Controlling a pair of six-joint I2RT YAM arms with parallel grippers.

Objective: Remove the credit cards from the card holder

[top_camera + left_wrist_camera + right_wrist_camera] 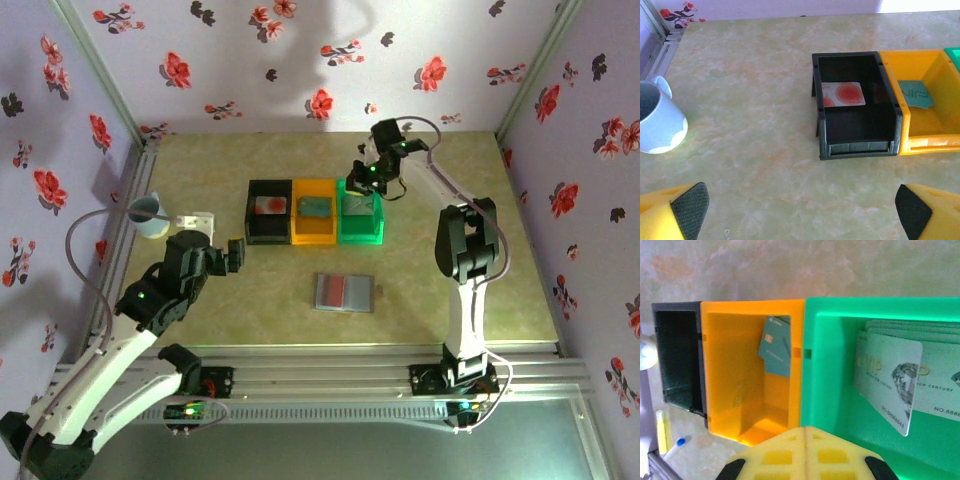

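The thin, stiff, light, slippery plastic credit cards [887,385], leaned inside the box-shaped green plastic bin [362,236] at upper centre, above the flat blue-grey card holder [343,292] mid-frame, are judged best pinched by an exposed edge, with the right gripper [806,432] closed on nothing and the left gripper [800,210] spread wide, empty.

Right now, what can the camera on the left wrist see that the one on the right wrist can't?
Left wrist, not right wrist: the white card with red circles lying in the black bin, a pale mug seen clearly, and the left gripper, fingers wide apart. Right wrist, not left wrist: silvery cards standing in the green bin, and the right gripper, closed and empty. Shared: the black bin, the orange bin with the grey-green card leaning inside, and the green bin, just its corner in the left wrist view.
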